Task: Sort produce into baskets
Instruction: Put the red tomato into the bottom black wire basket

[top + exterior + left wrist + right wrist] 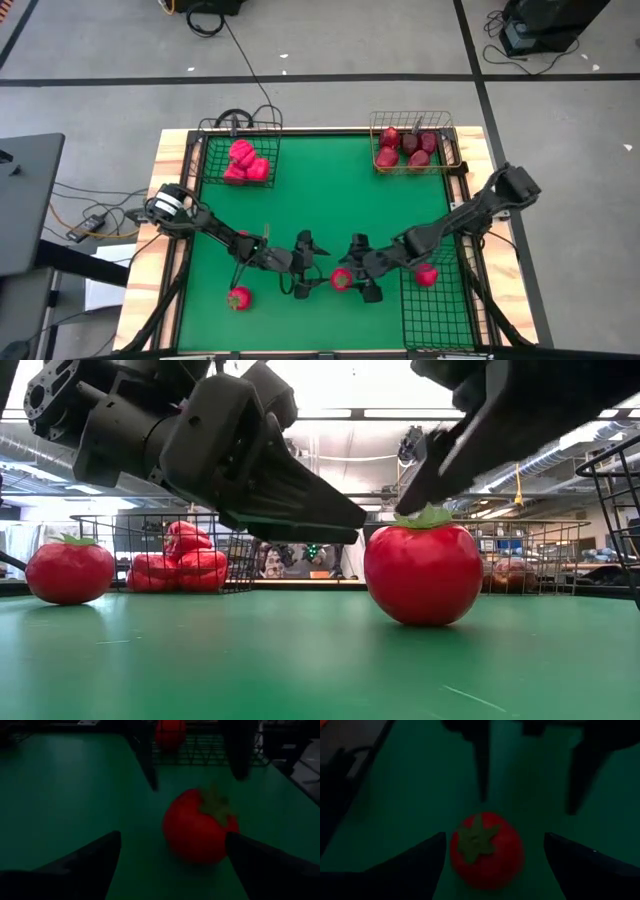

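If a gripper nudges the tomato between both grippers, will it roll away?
Probably yes. The tomato looks round and rests on the flat green table on a small patch, so a sideways push could roll it. Its glossy skin may slip between fingers. The left gripper and right gripper flank it, open.

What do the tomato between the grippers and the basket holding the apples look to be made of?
The tomato looks like moulded plastic or foam: smooth, evenly red, faintly glossy, with a stiff green top. It is probably a replica, though the pictures cannot confirm that. The gold basket holding the apples looks like thin metal wire mesh with a brassy finish.
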`<act>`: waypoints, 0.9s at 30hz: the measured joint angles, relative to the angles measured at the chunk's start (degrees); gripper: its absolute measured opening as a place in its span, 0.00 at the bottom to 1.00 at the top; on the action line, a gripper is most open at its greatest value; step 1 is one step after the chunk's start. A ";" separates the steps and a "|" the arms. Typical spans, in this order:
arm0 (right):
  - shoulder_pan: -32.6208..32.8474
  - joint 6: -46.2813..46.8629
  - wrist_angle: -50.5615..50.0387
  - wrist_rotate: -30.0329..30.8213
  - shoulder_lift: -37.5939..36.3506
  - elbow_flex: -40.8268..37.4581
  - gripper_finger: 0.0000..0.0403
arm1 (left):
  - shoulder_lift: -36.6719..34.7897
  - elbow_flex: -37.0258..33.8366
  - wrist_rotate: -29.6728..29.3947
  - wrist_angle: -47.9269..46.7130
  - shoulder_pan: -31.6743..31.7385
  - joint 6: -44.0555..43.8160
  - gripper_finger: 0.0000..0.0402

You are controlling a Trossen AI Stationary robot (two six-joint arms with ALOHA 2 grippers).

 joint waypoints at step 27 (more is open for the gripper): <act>-1.34 -6.04 -5.55 -3.84 10.13 7.79 0.67 | 0.00 0.00 -1.17 -0.93 0.02 -0.43 0.81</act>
